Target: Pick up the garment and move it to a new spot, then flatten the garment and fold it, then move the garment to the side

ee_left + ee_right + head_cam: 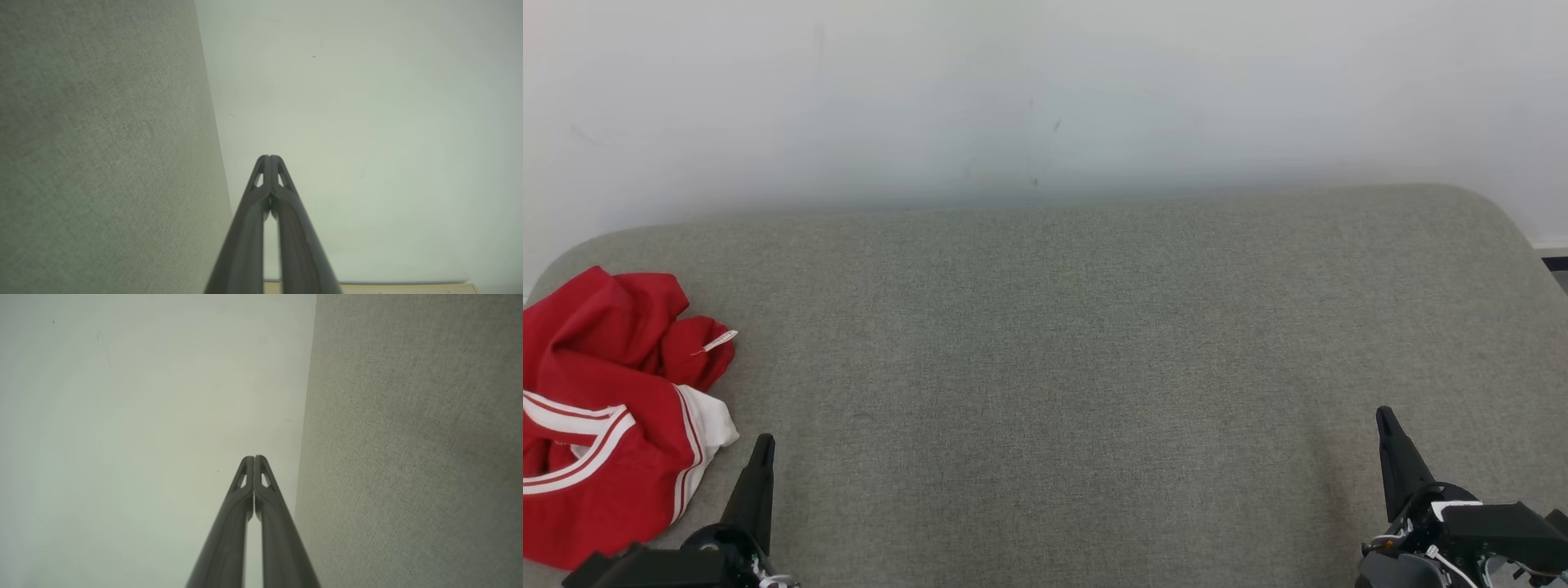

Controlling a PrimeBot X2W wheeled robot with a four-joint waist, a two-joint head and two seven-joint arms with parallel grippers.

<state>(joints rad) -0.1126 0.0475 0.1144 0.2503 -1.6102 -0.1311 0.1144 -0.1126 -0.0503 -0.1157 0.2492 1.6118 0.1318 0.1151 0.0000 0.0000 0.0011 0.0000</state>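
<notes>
The crumpled red garment (605,425), white-striped, lies at the left edge of the grey upholstered surface (1045,351). The left gripper (763,445), just beside it, and the right gripper (1383,415), near right, hold nothing; both jaws are closed.

Illumination is soft, even and diffuse in all 3 views, casting only a faint shadow on the grey fabric surface (1045,367) just beside the right gripper (1384,418), while the pale wall (1045,82) reads hazy and low-contrast and both wrist views blur toward the bottom edge.
</notes>
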